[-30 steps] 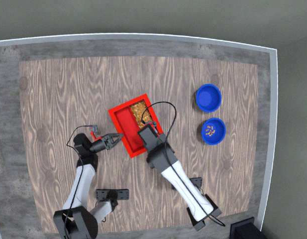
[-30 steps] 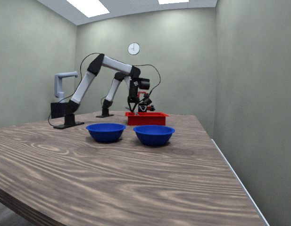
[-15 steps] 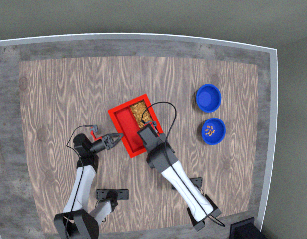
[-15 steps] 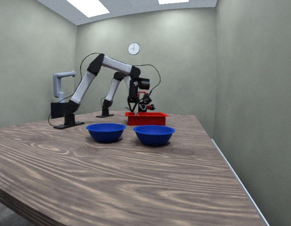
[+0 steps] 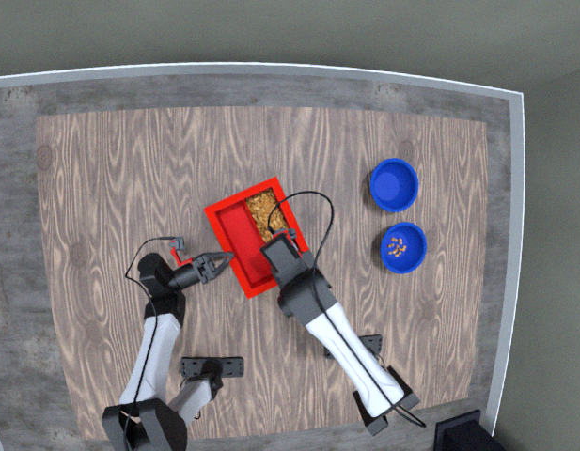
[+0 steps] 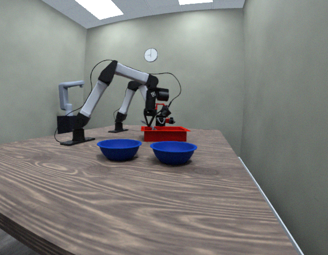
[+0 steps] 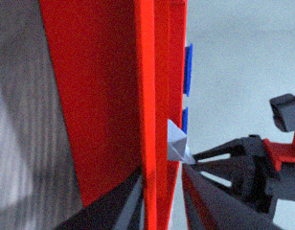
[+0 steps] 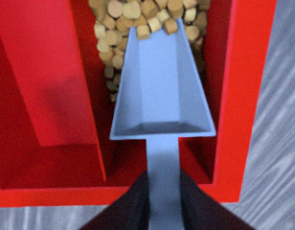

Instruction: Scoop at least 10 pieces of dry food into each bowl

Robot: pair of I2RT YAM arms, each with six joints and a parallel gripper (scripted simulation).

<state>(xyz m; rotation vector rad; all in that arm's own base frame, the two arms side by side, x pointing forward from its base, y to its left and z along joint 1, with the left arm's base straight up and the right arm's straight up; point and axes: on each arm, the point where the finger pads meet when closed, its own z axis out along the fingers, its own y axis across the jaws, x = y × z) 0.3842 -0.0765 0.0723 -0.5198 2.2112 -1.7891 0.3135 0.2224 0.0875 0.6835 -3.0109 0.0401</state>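
The red box (image 5: pixel 241 196) (image 6: pixel 165 135) (image 8: pixel 253 72) lies flat, with food (image 5: pixel 263 209) (image 8: pixel 119 24) in its narrower compartment. My right gripper (image 8: pixel 164 177) (image 7: pixel 186 165) is shut on the handle of the grey-blue scoop (image 8: pixel 159 81) (image 7: pixel 176 144), whose blade is in that compartment. The scoop's floor is bare except for a few pieces at its front lip. My left gripper (image 5: pixel 229 256) (image 7: pixel 163 171) is slightly open at the box's opposite long wall, a finger on either side of the rim. One blue bowl (image 5: pixel 415 247) (image 6: pixel 119 151) holds several pieces; the other blue bowl (image 5: pixel 394 184) (image 6: pixel 173 153) is empty. Both stand upright.
The box's wider compartment (image 5: pixel 241 238) (image 8: pixel 47 81) holds no food. In the top view the bowls stand right of the box. The right forearm (image 5: pixel 348 354) reaches over the box's near right corner and hides part of it. A divider wall separates the compartments.
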